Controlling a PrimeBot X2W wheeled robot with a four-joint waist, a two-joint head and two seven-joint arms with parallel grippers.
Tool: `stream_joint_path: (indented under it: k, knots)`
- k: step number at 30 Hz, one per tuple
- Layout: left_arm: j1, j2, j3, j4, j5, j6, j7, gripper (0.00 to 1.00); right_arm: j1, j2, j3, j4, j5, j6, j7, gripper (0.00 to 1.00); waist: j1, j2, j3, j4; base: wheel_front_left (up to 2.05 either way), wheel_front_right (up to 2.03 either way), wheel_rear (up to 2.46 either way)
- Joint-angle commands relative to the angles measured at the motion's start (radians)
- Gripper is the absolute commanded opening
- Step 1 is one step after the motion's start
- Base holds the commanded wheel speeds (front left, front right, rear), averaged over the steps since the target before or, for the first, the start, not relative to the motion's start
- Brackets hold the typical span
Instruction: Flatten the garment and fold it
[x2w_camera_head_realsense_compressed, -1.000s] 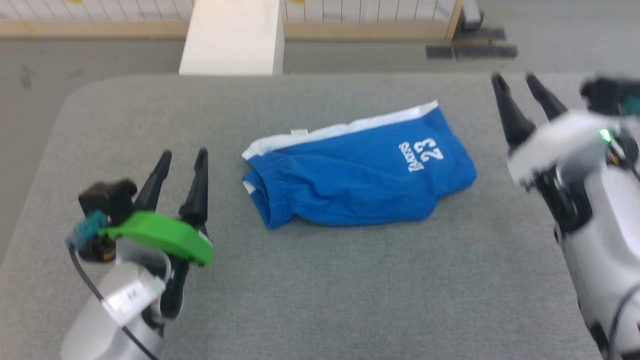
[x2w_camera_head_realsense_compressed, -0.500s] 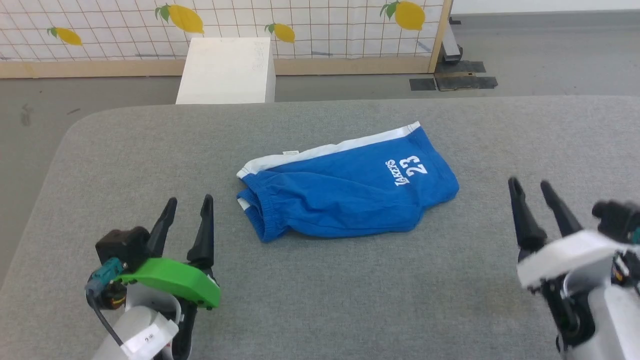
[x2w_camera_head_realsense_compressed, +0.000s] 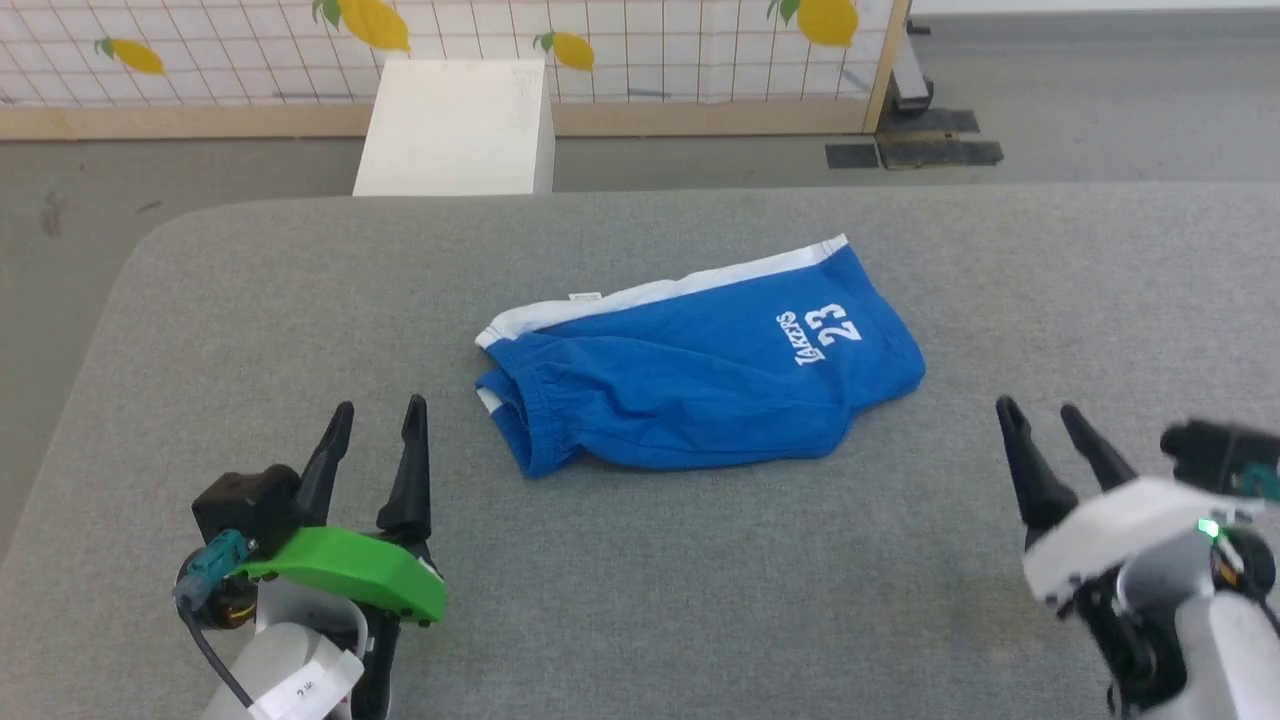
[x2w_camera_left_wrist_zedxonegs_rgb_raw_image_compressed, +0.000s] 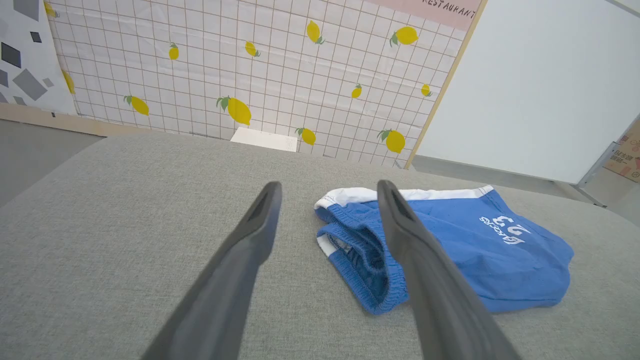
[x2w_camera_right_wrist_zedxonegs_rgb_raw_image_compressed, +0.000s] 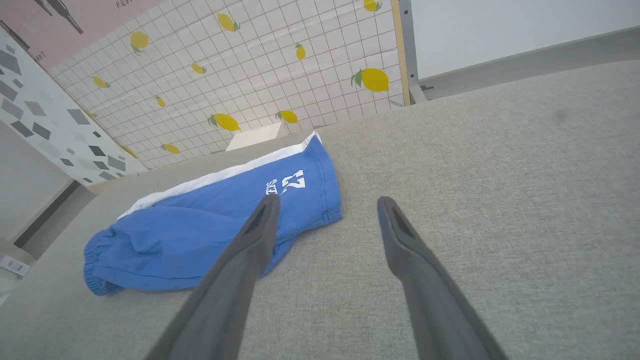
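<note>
Shorts (x2w_camera_head_realsense_compressed: 700, 380) lying rumpled, doubled leg-on-leg, mid worktop (x2w_camera_head_realsense_compressed: 700, 600), nearer far edge. L tool (x2w_camera_head_realsense_compressed: 379, 404) & R tool (x2w_camera_head_realsense_compressed: 1036, 405) hovering near front corners, fingers apart, empty. Smoothing & final fold not yet done.

We see shorts (x2w_camera_head_realsense_compressed: 700, 380) that are bright blue, with a white stripe (x2w_camera_head_realsense_compressed: 660, 292) along one edge and white letters and a white 23 (x2w_camera_head_realsense_compressed: 838, 322). The table (x2w_camera_head_realsense_compressed: 700, 600) is plain grey. The wall (x2w_camera_head_realsense_compressed: 200, 50) is white with thin grid lines and yellow lemons with green leaves. The box (x2w_camera_head_realsense_compressed: 455, 125) is white. Our left gripper (x2w_camera_head_realsense_compressed: 380, 403) has black fingers (x2w_camera_head_realsense_compressed: 410, 470) and a green cover (x2w_camera_head_realsense_compressed: 340, 580). Our right gripper (x2w_camera_head_realsense_compressed: 1035, 405) has black fingers (x2w_camera_head_realsense_compressed: 1028, 470) and a white cover (x2w_camera_head_realsense_compressed: 1120, 530).
</note>
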Motion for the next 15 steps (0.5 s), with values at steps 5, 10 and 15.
stream_joint_path:
  k: [5,10,15]
  knots:
    - [0.003,-0.007,0.012,-0.029,0.026,-0.01,-0.005,1.0,-0.168,-0.036,0.012,0.069,-0.025,-0.002,0.114,1.0,0.0001,0.0,0.063,0.016,0.0,0.0,0.0]
    - [-0.023,-0.014,0.015,-0.063,0.044,-0.018,-0.005,1.0,-0.354,-0.071,0.041,0.175,-0.061,-0.002,0.24,1.0,0.0001,0.0,0.142,0.047,0.0,0.0,0.0]
    - [-0.056,-0.022,0.02,-0.086,0.06,-0.028,-0.005,1.0,-0.534,-0.082,0.06,0.305,-0.103,-0.002,0.391,1.0,0.0001,0.0,0.225,0.082,0.0,0.0,0.0]
